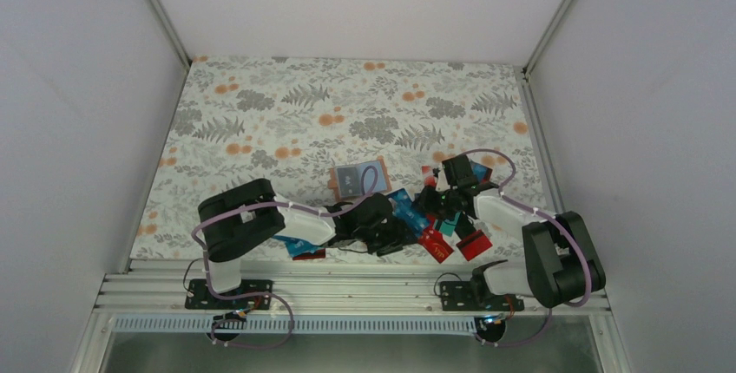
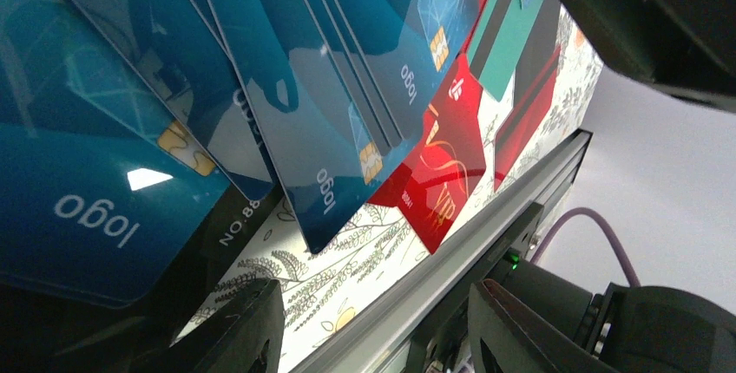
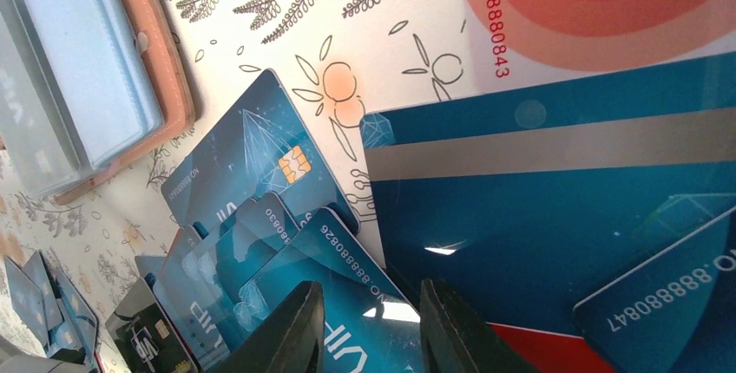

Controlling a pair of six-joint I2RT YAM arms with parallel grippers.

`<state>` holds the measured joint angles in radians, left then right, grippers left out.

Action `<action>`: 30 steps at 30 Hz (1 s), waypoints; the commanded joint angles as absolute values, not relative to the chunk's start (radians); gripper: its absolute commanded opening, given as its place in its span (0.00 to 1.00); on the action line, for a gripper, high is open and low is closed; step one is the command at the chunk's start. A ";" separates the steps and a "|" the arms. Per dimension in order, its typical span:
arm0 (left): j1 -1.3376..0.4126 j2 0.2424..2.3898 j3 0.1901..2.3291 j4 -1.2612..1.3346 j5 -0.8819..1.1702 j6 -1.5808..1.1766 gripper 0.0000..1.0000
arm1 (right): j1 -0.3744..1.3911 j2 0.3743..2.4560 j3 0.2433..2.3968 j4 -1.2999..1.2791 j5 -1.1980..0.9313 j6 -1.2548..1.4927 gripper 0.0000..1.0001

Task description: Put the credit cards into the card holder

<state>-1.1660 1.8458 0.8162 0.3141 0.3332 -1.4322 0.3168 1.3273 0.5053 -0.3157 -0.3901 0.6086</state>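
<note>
the credit cards (image 1: 423, 217) are lying fanned and overlapping in a loose heap on the bench (image 1: 286, 104), which is probably leaving single edges raised and easy to catch. the card holder (image 1: 358, 179) is lying just beside the heap, on its far left side, pale inner face up. the right tool (image 3: 369, 293) is hanging low over the heap, jaws narrowed around one blue card (image 3: 347, 260); whether it is truly pinching i cannot tell. the left tool (image 2: 375, 304) is sitting spread, gripping nothing, at the heap's near left edge. the holder is lying near the right tool, not touching it.
</note>
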 commanded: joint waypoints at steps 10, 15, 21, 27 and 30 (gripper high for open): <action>-1.172 1.893 0.781 0.367 0.221 -1.509 0.48 | 0.315 1.322 0.457 -0.368 -0.397 0.605 0.29; -1.172 1.911 0.796 0.377 0.219 -1.507 0.40 | 0.315 1.320 0.457 -0.371 -0.397 0.606 0.29; -1.173 1.892 0.784 0.365 0.191 -1.510 0.30 | 0.315 1.320 0.459 -0.371 -0.401 0.606 0.29; -1.173 1.891 0.794 0.358 0.179 -1.498 0.15 | 0.315 1.321 0.463 -0.376 -0.402 0.606 0.29; -1.172 1.888 0.796 0.350 0.171 -1.497 0.08 | 0.315 1.321 0.463 -0.375 -0.401 0.606 0.29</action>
<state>-1.1694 1.8805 0.7979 0.3752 0.2100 -1.5032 0.3157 1.3155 0.4889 -0.3103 -0.4164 0.6086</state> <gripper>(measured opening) 0.112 0.291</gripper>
